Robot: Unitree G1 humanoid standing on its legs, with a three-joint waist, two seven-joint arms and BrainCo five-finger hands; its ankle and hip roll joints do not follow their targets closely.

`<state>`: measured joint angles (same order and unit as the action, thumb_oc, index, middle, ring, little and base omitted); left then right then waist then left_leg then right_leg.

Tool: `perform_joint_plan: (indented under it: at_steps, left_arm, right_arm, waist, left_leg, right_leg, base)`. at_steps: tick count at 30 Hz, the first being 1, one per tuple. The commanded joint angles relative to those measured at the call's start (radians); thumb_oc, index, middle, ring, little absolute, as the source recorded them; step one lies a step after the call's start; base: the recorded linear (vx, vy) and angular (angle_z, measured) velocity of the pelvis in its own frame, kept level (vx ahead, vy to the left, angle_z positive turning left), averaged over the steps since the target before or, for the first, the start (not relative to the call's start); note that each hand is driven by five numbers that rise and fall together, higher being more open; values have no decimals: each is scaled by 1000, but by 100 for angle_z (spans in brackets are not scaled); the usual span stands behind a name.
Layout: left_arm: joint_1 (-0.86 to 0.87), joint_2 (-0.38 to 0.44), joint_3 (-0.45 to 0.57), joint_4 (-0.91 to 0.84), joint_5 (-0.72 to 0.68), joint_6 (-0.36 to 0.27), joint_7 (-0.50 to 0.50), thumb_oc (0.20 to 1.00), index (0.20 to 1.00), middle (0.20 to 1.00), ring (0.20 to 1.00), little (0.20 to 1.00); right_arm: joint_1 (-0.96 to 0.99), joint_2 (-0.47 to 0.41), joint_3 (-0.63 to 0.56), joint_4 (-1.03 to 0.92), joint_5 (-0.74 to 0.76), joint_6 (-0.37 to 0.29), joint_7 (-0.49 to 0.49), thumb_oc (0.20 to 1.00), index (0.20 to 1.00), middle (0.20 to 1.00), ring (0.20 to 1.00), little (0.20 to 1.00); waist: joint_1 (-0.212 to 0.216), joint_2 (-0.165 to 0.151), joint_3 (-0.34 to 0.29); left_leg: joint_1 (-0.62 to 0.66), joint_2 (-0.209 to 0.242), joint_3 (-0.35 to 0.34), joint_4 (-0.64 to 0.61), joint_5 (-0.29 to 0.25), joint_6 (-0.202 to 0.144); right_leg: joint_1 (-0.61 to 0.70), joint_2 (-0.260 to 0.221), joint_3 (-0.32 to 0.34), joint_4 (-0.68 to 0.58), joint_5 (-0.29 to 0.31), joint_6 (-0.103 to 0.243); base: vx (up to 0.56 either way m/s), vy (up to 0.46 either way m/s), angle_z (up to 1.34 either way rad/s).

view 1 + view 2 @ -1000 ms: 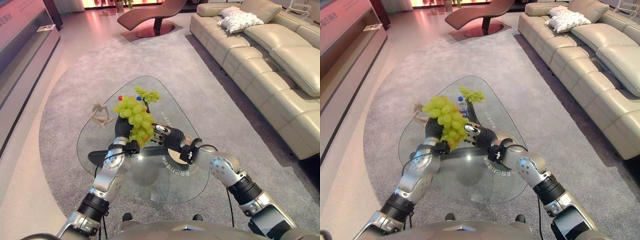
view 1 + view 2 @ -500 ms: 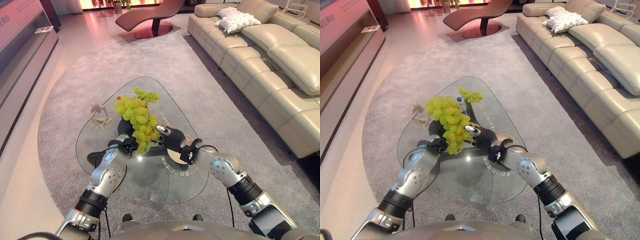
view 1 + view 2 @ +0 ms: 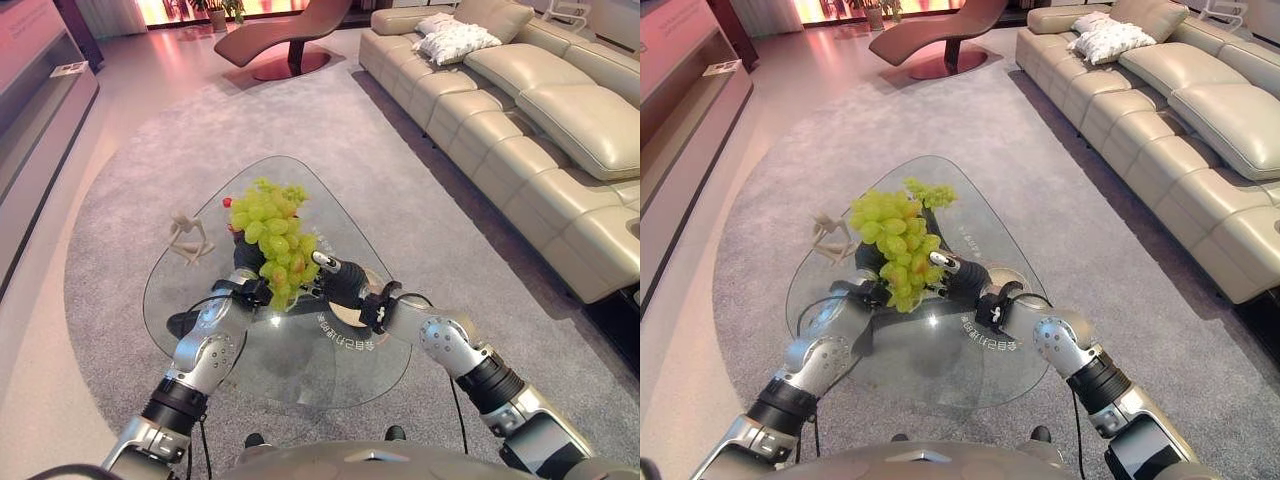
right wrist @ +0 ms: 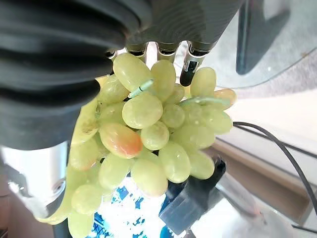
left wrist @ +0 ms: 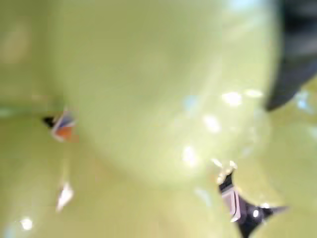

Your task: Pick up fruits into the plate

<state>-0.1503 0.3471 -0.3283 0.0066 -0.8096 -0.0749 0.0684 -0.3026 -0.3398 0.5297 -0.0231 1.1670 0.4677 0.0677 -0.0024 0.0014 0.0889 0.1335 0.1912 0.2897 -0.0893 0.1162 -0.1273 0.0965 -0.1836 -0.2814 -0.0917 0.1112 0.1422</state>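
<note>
Two silver-grey arms meet over the middle of a glass desk [image 3: 300,360], where a large bunch of green grapes [image 3: 270,235] is held up clear of the glass. The left hand [image 3: 248,262] sits under and behind the bunch, so the fruit hides its fingers and whether they are curled or spread cannot be told; its wrist camera sits right against grape skin. The right hand [image 3: 958,277] comes in from the other side, its dark-tipped fingers [image 4: 187,69] lying straight against the grapes and steadying the cluster without pinching it. Supporting from both sides suits a loose, heavy bunch that could sag or shed fruit from one hand. Behind, a small green plant [image 3: 925,193] sits at the far side of the desk beside a pale figurine [image 3: 187,238]. A round tan object [image 3: 350,312], possibly the plate, shows under the right wrist, though the arm covers most of it. Judging by this, the grapes are mid-carry and not yet set down.
</note>
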Motion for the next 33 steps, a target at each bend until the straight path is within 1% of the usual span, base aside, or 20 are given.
perform_joint_plan:
  at_steps: [1,5,6,9,10,12,13,14,19,24,27,33]
  left_arm:
    - [-170,-58,-160,-46,167,-68,24,200,200,200,200,200]
    - [-192,-53,-161,-50,267,-97,96,200,200,200,200,200]
    - [-202,-52,-162,-48,308,-105,137,200,200,200,200,200]
    - [-219,-49,-161,-45,378,-102,196,200,200,200,200,200]
    - [-223,-50,-162,-43,383,-95,203,200,200,200,200,200]
    - [-226,-52,-165,-43,407,-82,214,200,200,200,200,200]
    - [-229,-54,-169,-43,409,-73,216,200,200,200,200,200]
    - [-231,-57,-172,-40,410,-67,219,200,200,200,200,200]
    - [-237,-70,-192,-43,402,-23,218,200,200,200,200,200]
    - [-237,-76,-204,-32,385,-7,212,200,200,200,200,200]
    - [-231,-84,-216,-24,355,16,210,200,200,200,200,200]
    - [-216,-97,-224,-12,313,31,192,200,200,200,200,200]
  right_arm:
    - [-106,189,123,-156,139,-4,76,1000,1000,1000,1000,1000]
    - [-106,198,143,-158,155,7,66,1000,1000,1000,1000,1000]
    - [-106,200,150,-156,156,9,67,1000,1000,1000,1000,1000]
    - [-106,205,165,-156,165,-3,51,1000,1000,1000,1000,1000]
    - [-104,211,169,-155,165,-7,43,922,922,922,922,922]
    - [-104,214,174,-157,175,-22,17,555,555,555,555,555]
    - [-105,220,175,-154,175,-25,7,319,319,319,319,319]
    - [-106,226,179,-151,172,-29,1,200,200,200,200,200]
    - [-112,239,184,-148,134,-58,-9,200,200,200,200,200]
    - [-121,245,188,-151,112,-65,-5,200,200,200,200,200]
    - [-126,252,193,-149,89,-73,-1,200,200,200,200,200]
    - [-133,255,192,-152,67,-80,2,200,200,200,200,200]
  waist:
    - [-2,-20,-8]
    - [0,-23,-7]
    - [-1,-24,-6]
    - [0,-28,-5]
    - [1,-29,-4]
    - [2,-31,-4]
    - [1,-31,-4]
    - [0,-31,-3]
    - [-5,-32,-3]
    - [-6,-33,-1]
    - [-6,-32,2]
    - [-6,-32,2]
  left_leg:
    - [-3,2,-22,23,-52,26]
    - [-6,3,-25,23,-51,25]
    - [-6,3,-27,23,-50,25]
    - [-4,3,-30,23,-51,24]
    - [-5,2,-32,23,-50,24]
    - [-6,3,-33,24,-51,23]
    - [-6,3,-33,23,-50,23]
    - [-6,3,-33,23,-50,23]
    - [-5,3,-30,22,-49,24]
    - [-6,4,-27,23,-49,24]
    - [-4,4,-23,25,-50,26]
    - [-2,4,-19,26,-52,28]
  right_leg:
    - [29,-31,12,46,-40,-6]
    - [27,-31,11,48,-42,-6]
    - [27,-31,11,49,-41,-6]
    - [32,-30,10,46,-41,-6]
    - [32,-30,10,47,-41,-5]
    - [32,-30,8,46,-41,-5]
    - [32,-30,7,46,-41,-5]
    - [32,-29,7,45,-41,-4]
    - [30,-27,10,45,-41,-5]
    - [28,-29,10,46,-40,-4]
    - [28,-30,9,48,-41,-4]
    - [29,-33,10,48,-43,-4]
  base:
    - [0,0,0]
    - [0,0,0]
    - [0,0,0]
    - [0,0,0]
    - [0,0,0]
    - [0,0,0]
    - [0,0,0]
    - [0,0,0]
    - [0,0,0]
    - [0,0,0]
    - [0,0,0]
    - [0,0,0]
